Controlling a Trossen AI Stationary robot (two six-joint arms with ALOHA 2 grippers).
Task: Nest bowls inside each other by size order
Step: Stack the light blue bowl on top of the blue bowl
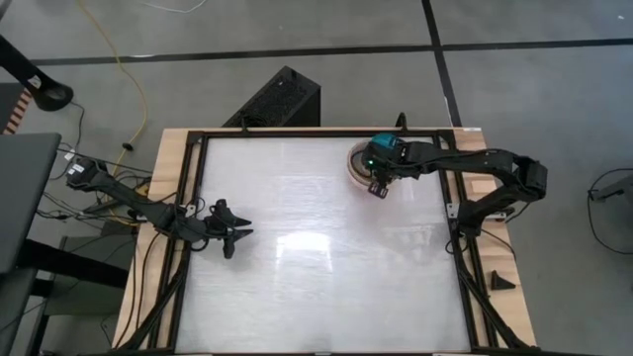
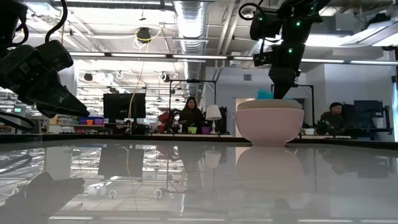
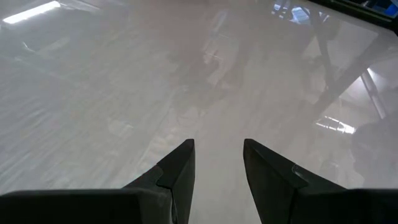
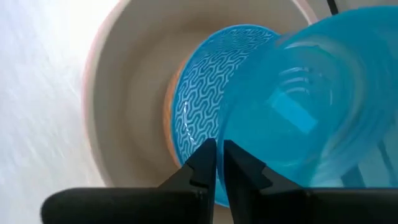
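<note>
A stack of nested bowls (image 1: 356, 163) stands at the table's far right. Its outer bowl is pale pink-white (image 2: 269, 124). Inside it sit a grey-beige bowl (image 4: 130, 93) and a light blue patterned bowl (image 4: 199, 93); the salmon-orange bowl shows only as a thin rim (image 4: 168, 112). My right gripper (image 4: 219, 146) is over the stack, shut on the teal-cyan bowl (image 4: 305, 106), which pokes above the stack's rim in the low view (image 2: 264, 94). My left gripper (image 1: 232, 237) hangs open and empty over the table's left side (image 3: 217, 149). My right gripper pinches the teal-cyan bowl's rim (image 4: 221, 127), one finger inside the bowl and one outside. The fingers come from above, pointing down into the stack. The bowl is tilted over the light blue bowl; I cannot tell whether its lower part touches that bowl.
The white tabletop (image 1: 316, 257) is ringed by a black frame (image 1: 455, 227). Beyond the table's far edge stand desks, monitors and seated people (image 2: 189, 112).
</note>
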